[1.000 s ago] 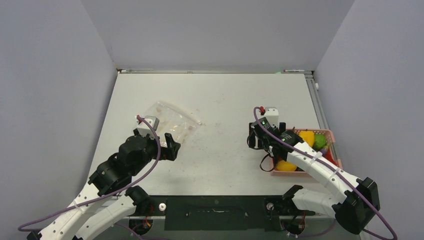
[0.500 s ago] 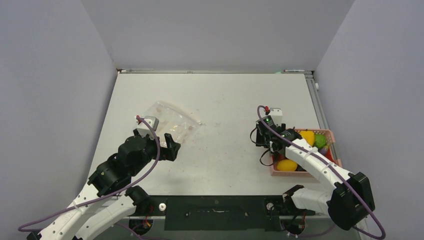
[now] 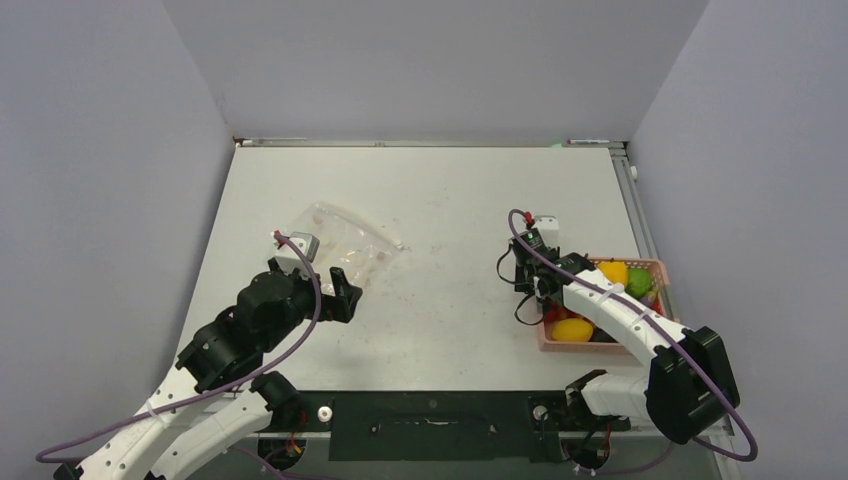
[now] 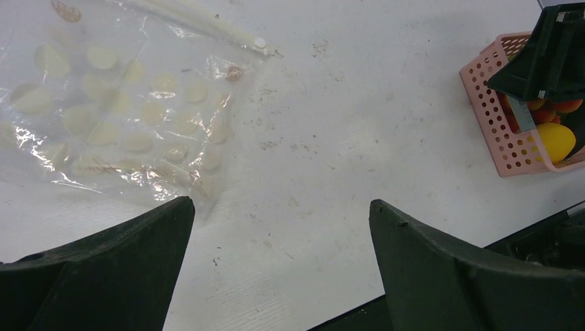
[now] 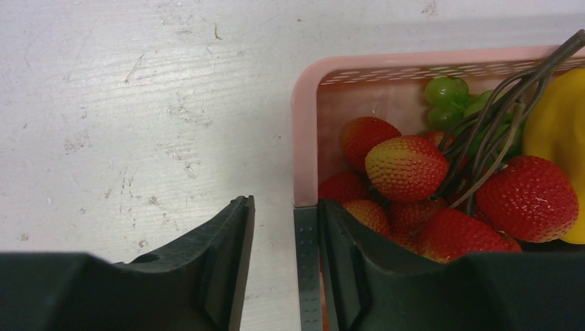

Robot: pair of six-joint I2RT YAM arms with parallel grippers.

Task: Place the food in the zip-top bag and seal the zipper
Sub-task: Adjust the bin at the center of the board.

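The zip-top bag lies flat and empty on the table at the left, its zipper along the far edge. My left gripper hovers open just in front of the bag, with nothing between its fingers. The food sits in a pink basket: strawberries, green grapes, a yellow pepper, a lemon. My right gripper straddles the basket's left wall. One finger is outside with a gap; the other is inside against the wall.
The white table is bounded by grey walls on three sides. Thin stems lie over the fruit in the basket. The basket stands near the table's right front edge.
My right gripper's jaws have narrowed around the basket's left wall, and the right arm has shifted slightly. The left arm and the bag have not moved.
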